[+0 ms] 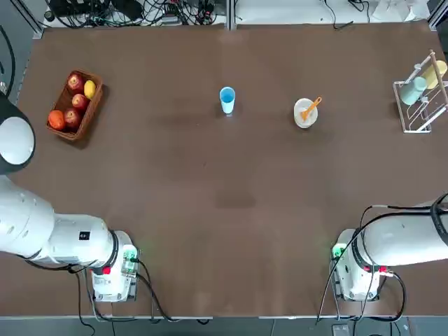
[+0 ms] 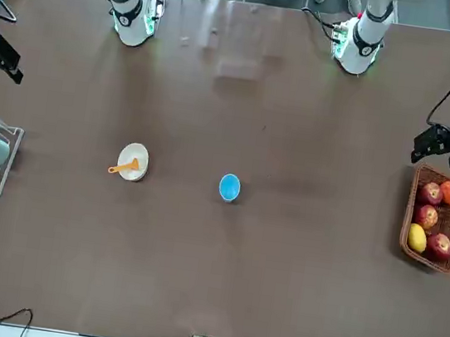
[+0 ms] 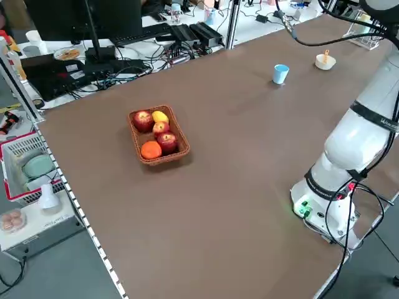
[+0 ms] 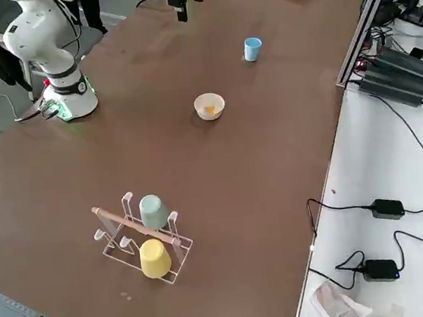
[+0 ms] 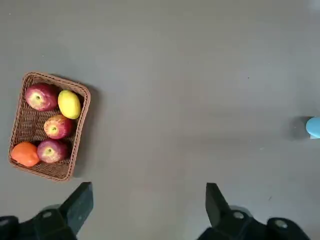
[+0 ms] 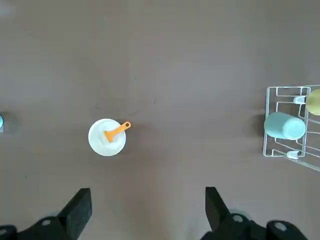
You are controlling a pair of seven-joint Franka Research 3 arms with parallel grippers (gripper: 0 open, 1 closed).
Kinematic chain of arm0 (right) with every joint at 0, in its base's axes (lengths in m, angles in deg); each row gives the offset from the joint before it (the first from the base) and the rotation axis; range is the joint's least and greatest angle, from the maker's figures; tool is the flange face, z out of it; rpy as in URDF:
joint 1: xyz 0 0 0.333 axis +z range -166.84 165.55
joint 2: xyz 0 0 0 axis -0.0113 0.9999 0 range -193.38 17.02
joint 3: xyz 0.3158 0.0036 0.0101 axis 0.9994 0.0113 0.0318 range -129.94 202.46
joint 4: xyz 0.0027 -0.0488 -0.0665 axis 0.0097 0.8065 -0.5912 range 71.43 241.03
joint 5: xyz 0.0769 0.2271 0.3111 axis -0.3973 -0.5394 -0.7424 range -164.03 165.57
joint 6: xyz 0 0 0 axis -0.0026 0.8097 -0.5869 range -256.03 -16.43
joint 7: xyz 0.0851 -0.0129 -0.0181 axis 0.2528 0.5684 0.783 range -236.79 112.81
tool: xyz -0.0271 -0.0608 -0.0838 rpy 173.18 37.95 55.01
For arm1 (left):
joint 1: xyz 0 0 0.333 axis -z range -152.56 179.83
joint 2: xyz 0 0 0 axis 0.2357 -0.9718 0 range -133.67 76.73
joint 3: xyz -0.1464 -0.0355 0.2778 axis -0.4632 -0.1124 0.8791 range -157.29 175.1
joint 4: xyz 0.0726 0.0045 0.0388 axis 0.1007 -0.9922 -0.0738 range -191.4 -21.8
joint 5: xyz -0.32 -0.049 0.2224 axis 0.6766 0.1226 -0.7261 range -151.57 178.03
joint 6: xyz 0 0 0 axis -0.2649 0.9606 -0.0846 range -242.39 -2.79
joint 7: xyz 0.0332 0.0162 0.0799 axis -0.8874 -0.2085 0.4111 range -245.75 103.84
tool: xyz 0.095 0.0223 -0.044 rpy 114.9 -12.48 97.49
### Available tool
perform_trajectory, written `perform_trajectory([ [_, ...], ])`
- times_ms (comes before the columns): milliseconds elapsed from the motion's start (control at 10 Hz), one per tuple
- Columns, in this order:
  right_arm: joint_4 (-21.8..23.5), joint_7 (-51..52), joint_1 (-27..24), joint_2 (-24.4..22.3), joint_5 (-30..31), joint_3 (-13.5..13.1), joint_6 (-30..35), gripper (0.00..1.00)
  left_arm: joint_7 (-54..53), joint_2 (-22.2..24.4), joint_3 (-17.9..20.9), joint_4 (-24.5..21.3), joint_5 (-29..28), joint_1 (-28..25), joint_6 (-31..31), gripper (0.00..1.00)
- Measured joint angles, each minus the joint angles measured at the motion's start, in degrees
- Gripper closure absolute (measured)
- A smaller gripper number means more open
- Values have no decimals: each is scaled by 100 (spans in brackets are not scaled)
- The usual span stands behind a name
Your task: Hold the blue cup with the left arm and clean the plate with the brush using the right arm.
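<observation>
The light-blue cup (image 1: 227, 99) stands upright at mid-table towards the far side. To its right is the small cream plate (image 1: 303, 120), and the orange brush (image 1: 311, 108) lies in it with the handle over the rim. My left gripper (image 5: 148, 205) hangs open high above the table's left part, with the cup (image 5: 314, 127) at the edge of its view. My right gripper (image 6: 147, 207) is also open and raised, looking down on the plate (image 6: 102, 143) and brush (image 6: 118, 131). Nothing is between either pair of fingers.
A wicker basket (image 1: 92, 105) of apples, a lemon and an orange sits at the far left. A clear wire rack (image 1: 422, 105) at the far right holds a pale green cup and a yellow cup. Both arm bases stand at the near edge.
</observation>
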Motion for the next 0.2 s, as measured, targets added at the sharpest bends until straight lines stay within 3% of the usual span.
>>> perform_trajectory([
  [200, 0, 0, 26, 0, 0, 0, 0, 0, 0, 0, 0, 0, -3, 0, 0, 0],
])
